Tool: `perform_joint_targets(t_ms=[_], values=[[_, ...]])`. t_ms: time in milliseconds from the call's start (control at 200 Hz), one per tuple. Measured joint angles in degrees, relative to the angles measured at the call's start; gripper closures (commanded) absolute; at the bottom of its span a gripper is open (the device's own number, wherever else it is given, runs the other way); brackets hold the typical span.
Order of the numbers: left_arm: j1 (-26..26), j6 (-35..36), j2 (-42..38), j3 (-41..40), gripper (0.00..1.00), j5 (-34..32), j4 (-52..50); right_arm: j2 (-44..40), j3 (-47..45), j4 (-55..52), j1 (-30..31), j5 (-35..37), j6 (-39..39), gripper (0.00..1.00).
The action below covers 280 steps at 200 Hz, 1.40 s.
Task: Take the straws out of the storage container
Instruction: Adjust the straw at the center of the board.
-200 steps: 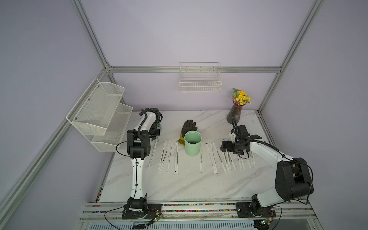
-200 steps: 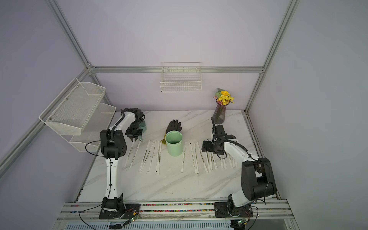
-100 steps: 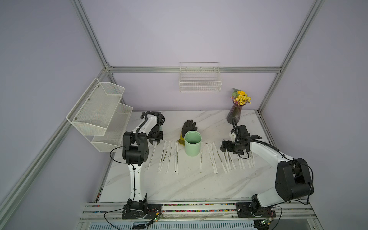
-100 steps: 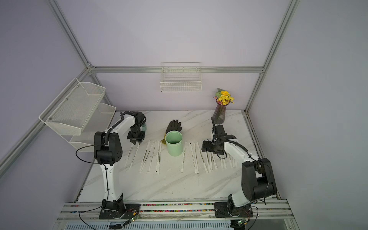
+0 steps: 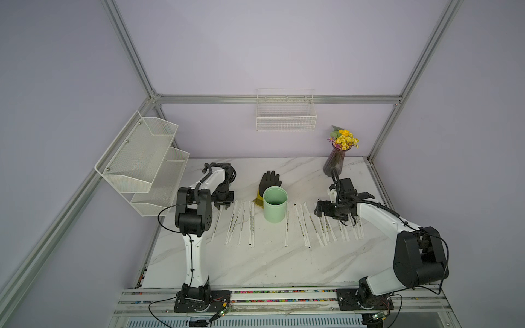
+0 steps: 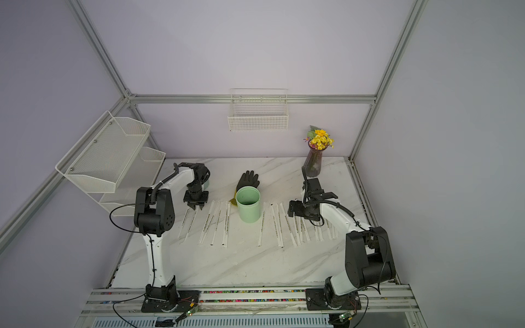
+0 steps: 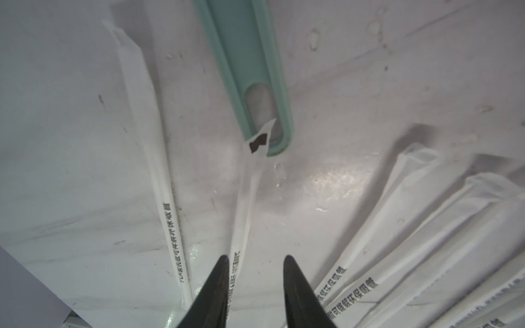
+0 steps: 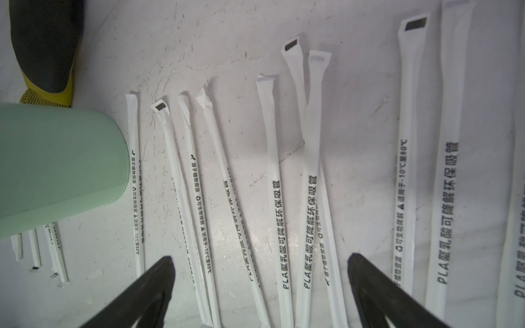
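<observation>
- You had the storage container (image 5: 274, 208) standing upright mid-table, just in front of a black glove (image 5: 270, 181).
- The straws (image 5: 251, 224) lay flat on the marble table (image 5: 270, 264) in 2 groups, 1 on each side of the cup.
- Your left gripper (image 5: 224, 205) pointed down over the far ends of the leftmost straws, jaws slightly parted, clamping nothing.
- In the left wrist view, 1 of the straws (image 7: 241, 221) ran beside 1 fingertip (image 7: 218, 284), its end overlapping a mint-green slotted handle (image 7: 255, 71).
- Your right gripper (image 5: 318, 209) hovered low over the right group, jaws spread wide, empty.
- The right wrist view showed several straws lying between its fingers (image 8: 159, 284).
</observation>
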Motion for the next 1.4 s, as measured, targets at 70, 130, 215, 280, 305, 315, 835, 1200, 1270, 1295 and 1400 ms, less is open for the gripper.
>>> perform_joint_targets(t_ms=[70, 130, 215, 280, 305, 315, 835, 1200, 1270, 1295, 1400], values=[[0.04, 0.02, 0.33, -0.44, 0.67, -0.02, 0.37, 0.00, 0.00, -0.02, 0.00, 0.00, 0.00, 0.03], [0.20, 0.00, 0.37, -1.14, 0.67, -0.02, 0.79, 0.02, 0.00, -0.02, 0.00, 0.00, 0.00, 0.03], [0.63, 0.00, 0.39, -1.84, 0.67, -0.02, 1.16, 0.13, 0.00, -0.02, 0.00, 0.00, 0.00, 0.03], [1.03, 0.02, 0.39, -2.08, 0.69, -0.02, 1.18, 0.31, 0.00, -0.02, 0.00, 0.00, 0.00, 0.03], [1.14, 0.00, 0.39, -2.10, 0.69, -0.02, 1.25, 0.35, 0.00, -0.02, 0.00, 0.02, 0.00, 0.03], [1.16, 0.00, 0.42, -2.10, 0.70, -0.02, 1.25, 0.39, 0.00, -0.02, 0.00, 0.00, 0.00, 0.03], [1.46, -0.98, 0.46, -4.31, 0.86, 0.42, 1.68, 0.57, 0.00, -0.07, 0.00, 0.00, -0.02, 0.03], [-0.44, -1.66, -2.08, -8.50, 0.85, 0.85, 2.32, 0.55, -0.17, -0.13, 0.00, -0.07, -0.02, 0.03], [-0.61, -1.99, -2.56, -9.22, 0.82, 1.05, 2.62, 0.55, -0.42, -0.28, 0.00, -0.07, -0.02, 0.03], [-0.66, -2.34, -2.67, -9.38, 0.80, 1.03, 2.69, 0.55, -0.42, -0.42, 0.00, -0.07, -0.02, 0.03], [-0.63, -2.73, -2.86, -9.60, 0.70, 1.05, 2.73, 0.52, -0.42, -0.46, 0.00, -0.09, -0.02, 0.03]])
